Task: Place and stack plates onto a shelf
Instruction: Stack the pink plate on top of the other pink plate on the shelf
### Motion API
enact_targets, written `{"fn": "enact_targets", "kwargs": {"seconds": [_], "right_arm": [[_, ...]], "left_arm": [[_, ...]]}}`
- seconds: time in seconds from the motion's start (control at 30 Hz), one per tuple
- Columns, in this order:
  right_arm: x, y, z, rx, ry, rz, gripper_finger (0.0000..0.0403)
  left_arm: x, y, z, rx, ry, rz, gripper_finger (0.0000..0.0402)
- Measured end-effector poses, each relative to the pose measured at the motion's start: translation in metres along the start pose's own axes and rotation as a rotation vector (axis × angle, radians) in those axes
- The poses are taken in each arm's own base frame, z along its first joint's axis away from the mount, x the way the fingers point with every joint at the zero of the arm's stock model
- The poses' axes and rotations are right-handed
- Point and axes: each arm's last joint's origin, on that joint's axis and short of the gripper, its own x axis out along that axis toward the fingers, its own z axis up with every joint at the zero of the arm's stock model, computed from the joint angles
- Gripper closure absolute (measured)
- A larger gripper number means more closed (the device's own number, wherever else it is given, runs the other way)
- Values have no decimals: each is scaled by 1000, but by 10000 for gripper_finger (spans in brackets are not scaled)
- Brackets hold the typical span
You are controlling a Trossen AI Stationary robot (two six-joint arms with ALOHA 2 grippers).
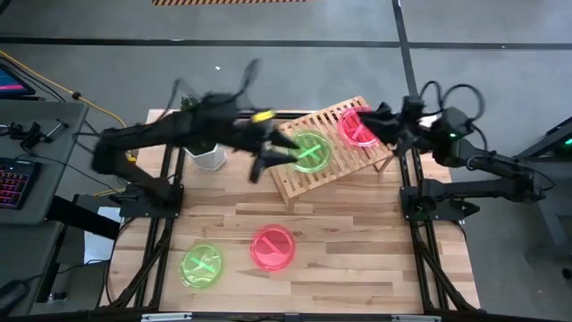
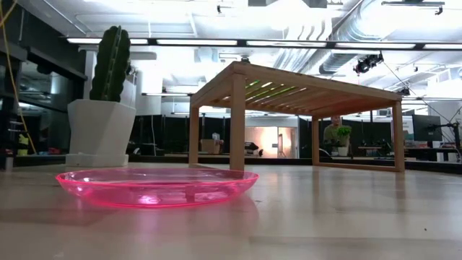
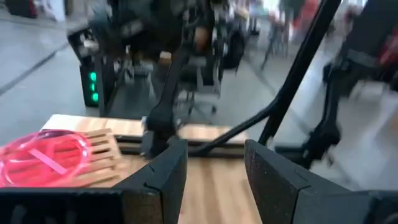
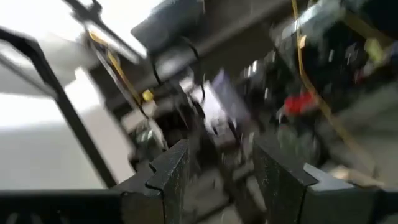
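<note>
A: Left gripper (image 1: pixel 264 159) is hovering at the shelf's (image 1: pixel 295 183) near corner — fingers spread, nothing between them, as its wrist view shows.

B: And the green plate (image 1: pixel 308 150) lies on the slats just beside it, toward the other arm?

A: Yes, flat on the shelf. Past that, a pink plate (image 1: pixel 359 125) sits on the far end of the rack, right under the right gripper (image 1: pixel 386 125).

B: Is the right one holding it?

A: Its wrist view shows the two dark fingers (image 4: pixel 171 171) apart with only blurred room between them — so parted, gripping nothing.

B: What's left on the bench (image 1: pixel 357 250)?

A: Two piles, well away from both grippers, toward the front edge: a pink plate (image 1: pixel 272 248) and a green one (image 1: pixel 203 266). How many lie in each pile I cannot tell. The low view has the pink one (image 2: pixel 157 185) flat on the wood, the shelf (image 2: pixel 296 90) standing on its legs behind it.

B: Anything else?

A: A white pot (image 1: pixel 210 157) behind the left gripper, holding a cactus (image 2: pixel 110 63).
</note>
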Motion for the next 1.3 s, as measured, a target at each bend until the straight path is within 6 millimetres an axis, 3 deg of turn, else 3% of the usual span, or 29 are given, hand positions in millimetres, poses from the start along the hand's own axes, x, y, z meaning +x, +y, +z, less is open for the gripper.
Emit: {"fn": "enact_targets", "kwargs": {"seconds": [0.17, 0.27, 0.4, 0.57, 0.8, 1.0, 1.13, 1.3], "right_arm": [[16, -10, -27, 97, 210, 0, 242], [23, -9, -54, 179, 387, -24, 242], [20, 4, -101, 295, 677, -126, 242], [7, 21, -162, 346, 905, -445, 242], [17, 34, -247, 442, 801, -729, 242], [34, 27, -318, 563, 671, -751, 242], [46, 21, -351, 594, 655, -774, 242], [65, 25, -374, 490, 725, -877, 242]], "left_arm": [[-46, -37, -39, -98, -253, 65, 253], [-70, -50, -63, -134, -387, 103, 253], [-91, -55, -88, -177, -456, 186, 253], [-109, -53, -94, -198, -482, 244, 253], [-116, -51, -93, -128, -478, 263, 253], [-115, -51, -94, -113, -461, 254, 253], [-114, -50, -97, -105, -432, 260, 253], [-114, -51, -98, -97, -419, 236, 253]]}}
